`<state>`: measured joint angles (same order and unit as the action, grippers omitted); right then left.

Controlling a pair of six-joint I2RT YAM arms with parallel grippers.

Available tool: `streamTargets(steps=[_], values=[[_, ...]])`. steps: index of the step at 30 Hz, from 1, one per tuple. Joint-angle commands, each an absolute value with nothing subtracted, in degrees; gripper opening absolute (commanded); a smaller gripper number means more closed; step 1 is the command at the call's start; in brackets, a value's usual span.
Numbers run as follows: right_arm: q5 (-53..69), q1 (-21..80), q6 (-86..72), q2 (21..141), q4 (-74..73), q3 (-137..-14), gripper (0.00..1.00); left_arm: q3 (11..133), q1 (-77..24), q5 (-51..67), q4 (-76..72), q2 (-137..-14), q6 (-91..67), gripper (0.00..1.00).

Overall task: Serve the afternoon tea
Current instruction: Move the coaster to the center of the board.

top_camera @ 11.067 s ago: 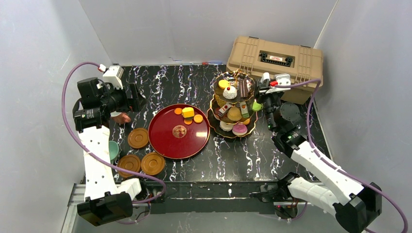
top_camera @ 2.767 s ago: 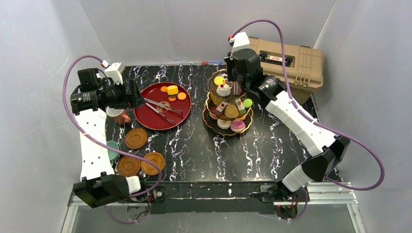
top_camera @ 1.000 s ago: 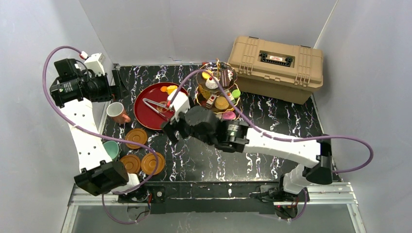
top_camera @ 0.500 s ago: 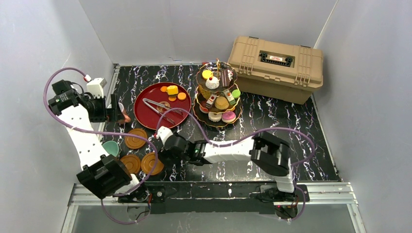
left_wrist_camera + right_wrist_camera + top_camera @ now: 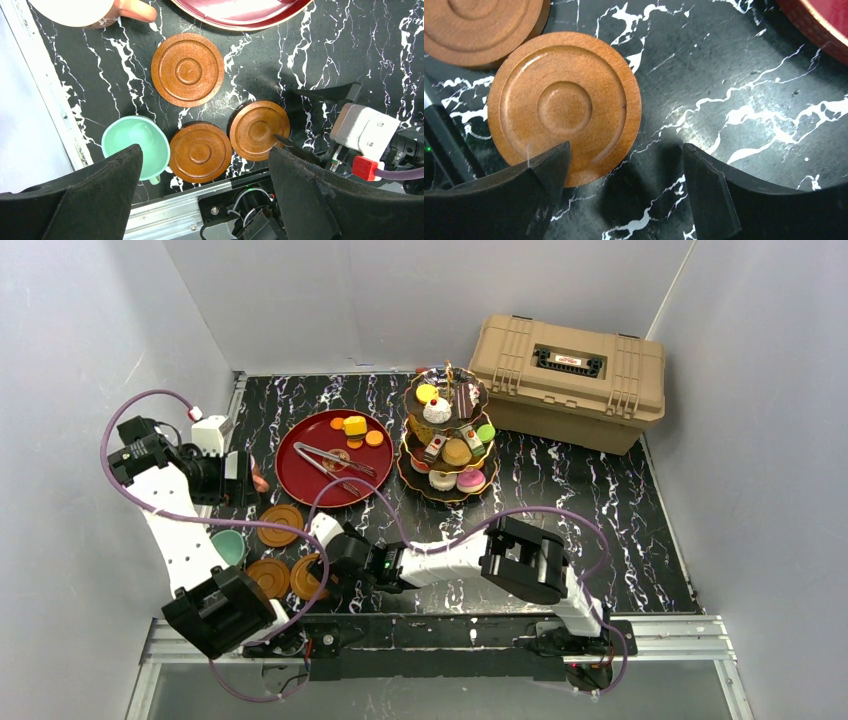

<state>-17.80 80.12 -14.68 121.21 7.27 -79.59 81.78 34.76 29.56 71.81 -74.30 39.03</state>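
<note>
**Saucer sits off-centre in the right gripper's gap**

Saucer is down at the table's near-left corner, just beside another saucer and near the teal cup. The right gripper has reached right across to it, fingers spread wide and holding nothing. In the wrist view one finger overlaps the saucer's rim and the other hangs over bare marble, so I'd guess it needs to shift toward the saucer before closing. It's round, so there's no axis to line up with.

The left gripper is open and empty too, hovering higher over the saucers. Its camera shows the whole cluster. From the top the right arm partly hides that saucer.
</note>
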Motion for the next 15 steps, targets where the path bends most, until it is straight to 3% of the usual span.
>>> streamTargets(steps=[1,6,15], values=[[-24.1,80.2,-12.8,123.6,9.5,-82.5,0.88,81.1,35.1,31.0,74.0,-72.7,39.8,0.95],[-27.4,80.2,-11.8,122.5,6.3,-80.8,0.81,80.2,35.1,31.6,74.0,-72.7,40.0,0.94],[-31.8,80.1,-12.9,108.6,4.5,-61.8,0.74,77.0,34.8,32.6,74.0,-73.7,41.8,0.92]])
